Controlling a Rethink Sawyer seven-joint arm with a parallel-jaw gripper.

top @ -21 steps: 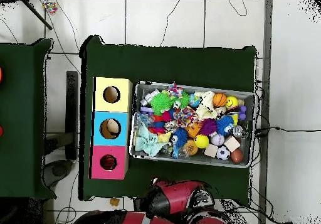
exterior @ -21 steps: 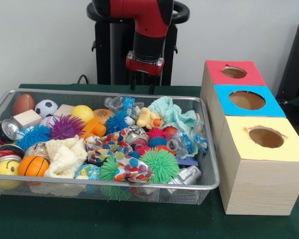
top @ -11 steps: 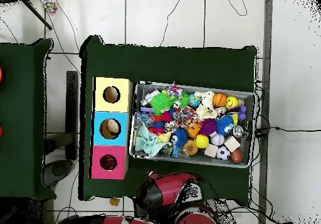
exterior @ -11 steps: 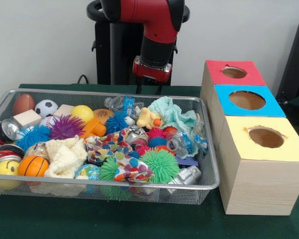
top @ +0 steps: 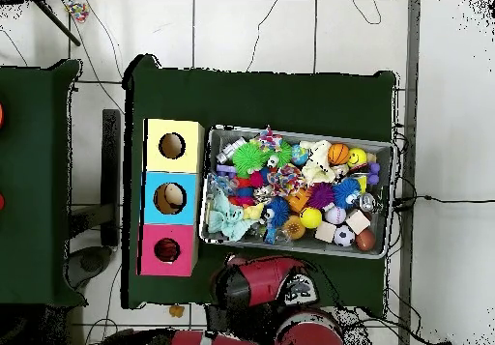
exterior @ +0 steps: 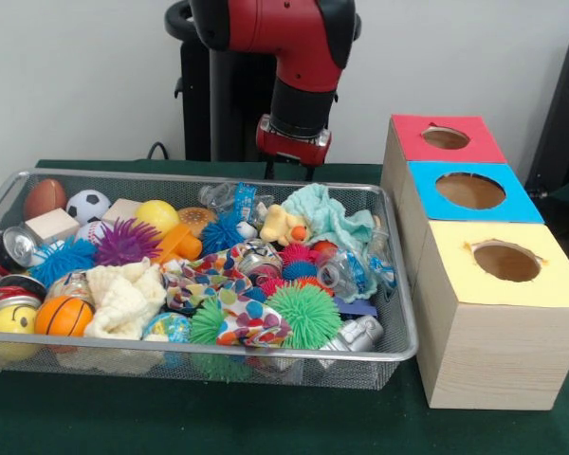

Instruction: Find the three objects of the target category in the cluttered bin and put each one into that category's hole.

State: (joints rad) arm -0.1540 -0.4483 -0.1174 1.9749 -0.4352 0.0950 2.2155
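Table: green cloth [exterior: 266, 427] under everything, white wall behind, pale floor around it from above.
Bin: I see the wire bin [exterior: 398, 322] packed with toys; spiky balls, like the green one [exterior: 306, 314], sit in its middle.
Boxes: red box [exterior: 443, 138], blue box [exterior: 469, 191] and yellow box [exterior: 504, 263] stand at 3 o'clock of the bin, each with a hole.
Arm: red arm [exterior: 299, 57] hangs at 12 o'clock, behind the bin's far rim.
Gripper: gripper [exterior: 289, 172] holds nothing; it is spread wide.
Change: my arm has slid toward the boxes since a second ago.
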